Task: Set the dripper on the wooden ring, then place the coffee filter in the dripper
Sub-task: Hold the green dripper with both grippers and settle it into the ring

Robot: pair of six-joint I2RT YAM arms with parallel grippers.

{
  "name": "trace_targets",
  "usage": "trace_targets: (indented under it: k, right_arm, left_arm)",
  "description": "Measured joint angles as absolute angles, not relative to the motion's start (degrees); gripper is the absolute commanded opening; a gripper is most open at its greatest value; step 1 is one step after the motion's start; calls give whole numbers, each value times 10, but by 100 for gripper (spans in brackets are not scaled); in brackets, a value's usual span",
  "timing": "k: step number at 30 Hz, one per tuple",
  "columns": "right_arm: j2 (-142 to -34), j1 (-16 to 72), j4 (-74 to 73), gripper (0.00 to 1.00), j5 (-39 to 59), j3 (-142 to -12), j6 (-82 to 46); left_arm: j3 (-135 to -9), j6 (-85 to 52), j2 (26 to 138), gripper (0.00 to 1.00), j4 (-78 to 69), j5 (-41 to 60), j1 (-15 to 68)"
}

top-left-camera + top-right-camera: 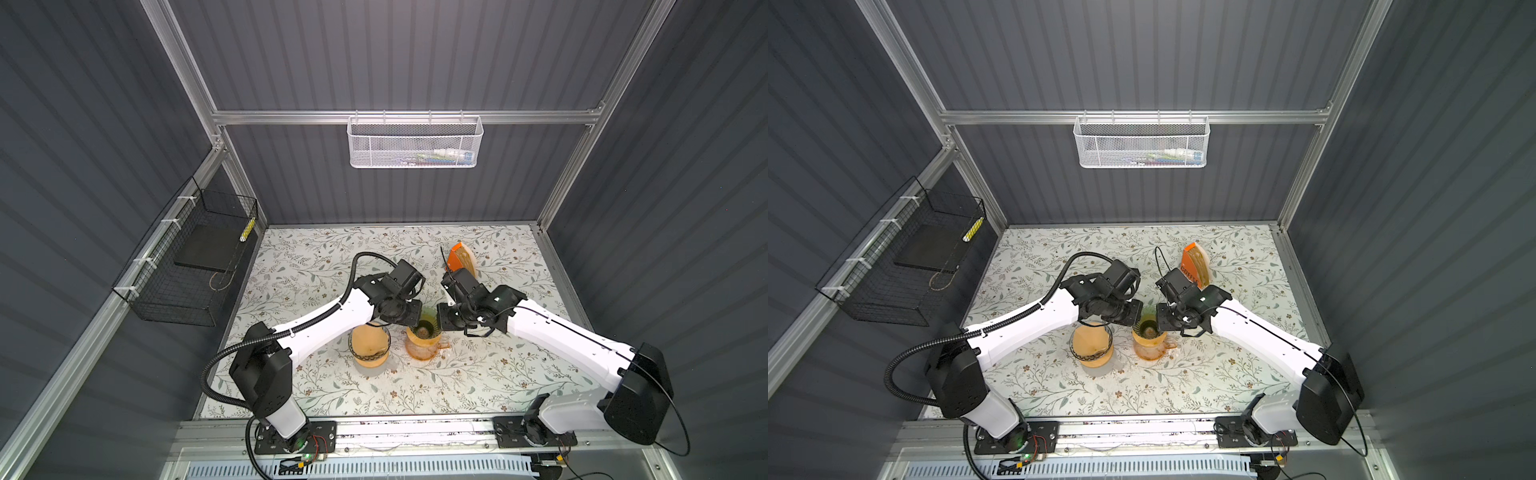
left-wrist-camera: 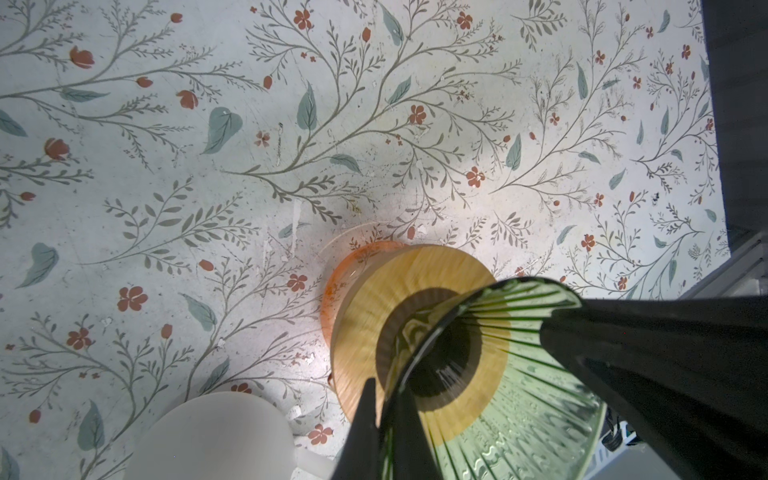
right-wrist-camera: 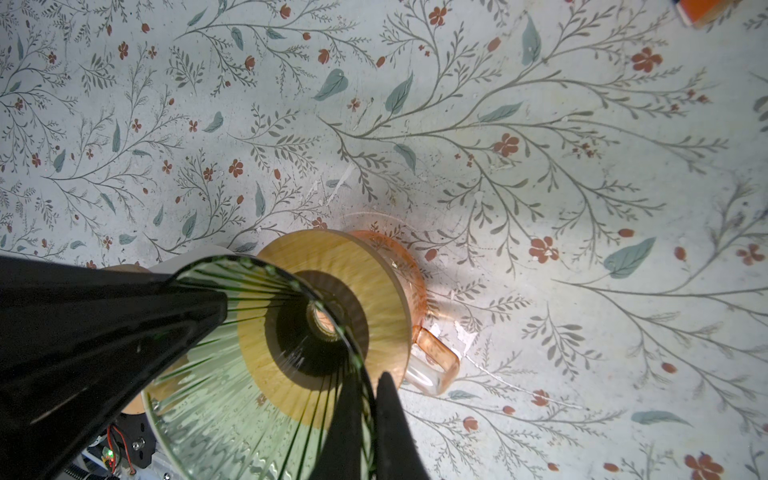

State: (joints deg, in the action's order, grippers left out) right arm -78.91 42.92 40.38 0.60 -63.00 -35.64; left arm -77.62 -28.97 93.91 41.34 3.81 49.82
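Jaws of the left gripper [image 2: 386,415] are clenched on the rim of the green glass dripper [image 2: 519,399], with one finger inside the bowl and one outside. The jaws of the right gripper [image 3: 370,407] pinch the same rim on the opposite side in the same way. In both top views the two grippers meet over the dripper near the middle of the bench [image 1: 478,374], the left one on its left and the right one on its right. The dripper sits upright on a round wooden collar [image 3: 332,253], which rests on an orange glass jug [image 3: 415,282]. The jug's handle [image 3: 436,361] points towards the right edge of the bench. Just left of the jug, under the left arm, stands a whitish pot [image 1: 370,347]. The coffee filters [image 1: 1203,266], of brown paper, stand packed in an orange box [image 1: 1187,266] near the back edge of the bench, right of the middle. The box is just behind the right gripper and apart from the dripper. A white mesh basket [image 1: 415,145] hangs on the back wall and a black wire basket [image 1: 187,266] on the left wall.
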Motion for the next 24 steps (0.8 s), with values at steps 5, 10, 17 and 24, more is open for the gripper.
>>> trace_targets:
  k: [5,10,17,24]
  right_arm:
    - [-788,429,404,0,6,-630,-356]
    - [-788,428,405,0,9,-631,-355]
    - [-788,425,406,0,15,-631,-353]
    - [-788,422,411,3,20,-634,-350]
  left_arm:
    - [-785,-289,943,0,423,37,498]
    - [-794,-289,947,0,434,36,498]
    - [-804,-287,952,0,445,36,498]
    - [-806,-287,953,7,449,36,500]
